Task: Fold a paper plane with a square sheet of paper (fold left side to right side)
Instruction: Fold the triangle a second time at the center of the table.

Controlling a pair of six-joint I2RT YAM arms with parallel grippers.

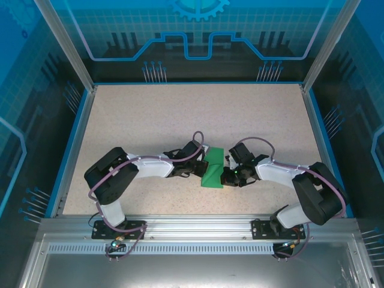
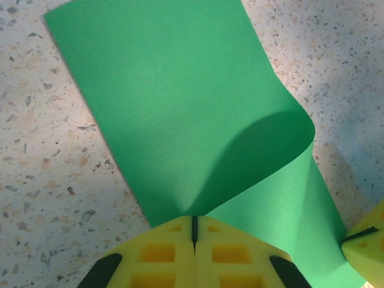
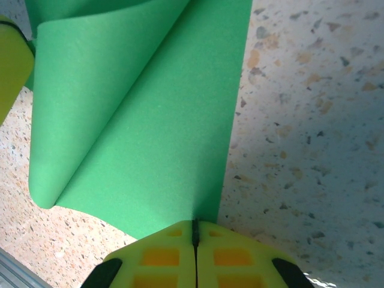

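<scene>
Green paper [image 2: 180, 108] curls, left end effector [image 2: 193, 227] apparently pinching it.

Overhead view looks down; wrist views close (both on paper [image 2: 180, 108]).

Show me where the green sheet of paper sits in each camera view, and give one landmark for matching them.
Top external: the green sheet is a small strip just below the picture's centre.
Left wrist: the sheet runs from top left to bottom right, its curled fold at the right.
Right wrist: the sheet covers the left and middle, its curl along the left.
Shared landmark: the speckled table under it.
</scene>
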